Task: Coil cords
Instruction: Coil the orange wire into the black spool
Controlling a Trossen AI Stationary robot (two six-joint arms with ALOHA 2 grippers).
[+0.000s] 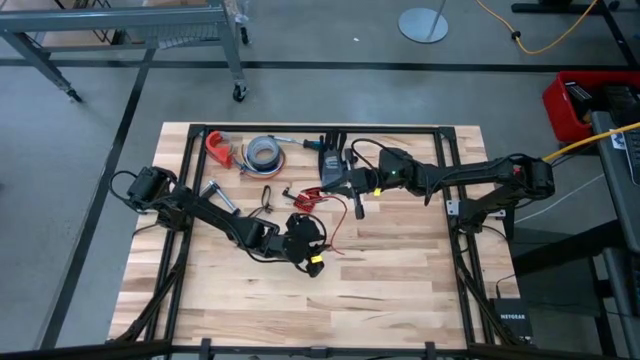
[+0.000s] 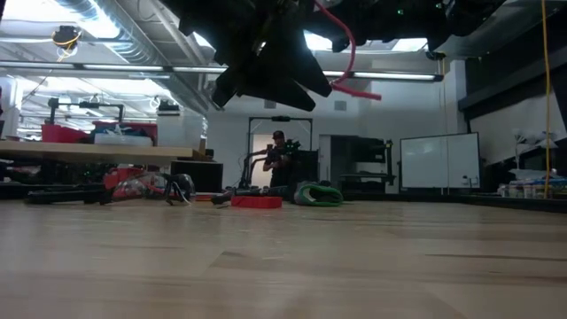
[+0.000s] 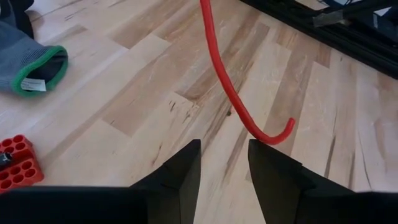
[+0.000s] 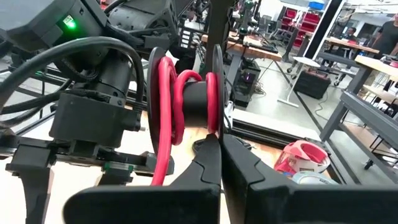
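1. Nearest us in the left wrist view stand the left gripper's (image 3: 224,163) two dark fingers, parted with a gap of bare wood between them and nothing in it.
2. Just past those fingertips a red cord (image 3: 231,87) hangs down and curls at its free end well above the table (image 3: 143,93).
3. From above, we see the left gripper (image 1: 313,262) near the table's middle, with the thin red cord (image 1: 335,236) trailing beside it.
4. In the right wrist view, the right gripper (image 4: 221,146) has its fingers pressed together, right under a black spool (image 4: 186,99); whether they pinch its rim we cannot tell.
5. Red cord is wound in several turns on that spool, between its two flanges.
6. From above, the right gripper (image 1: 356,196) sits toward the table's far middle, well apart from the left one.
7. A grey glove (image 3: 28,59) with a green cuff lies on the wood, and a red block with round holes (image 3: 18,163) lies near it.
8. At the far edge we see a grey tape roll (image 1: 263,151) beside a red clamp (image 1: 217,148).
9. The low view shows the left arm's dark bulk overhead with red cord (image 2: 347,53) looping out of it.
10. A person (image 2: 279,159) stands in the room beyond the table.
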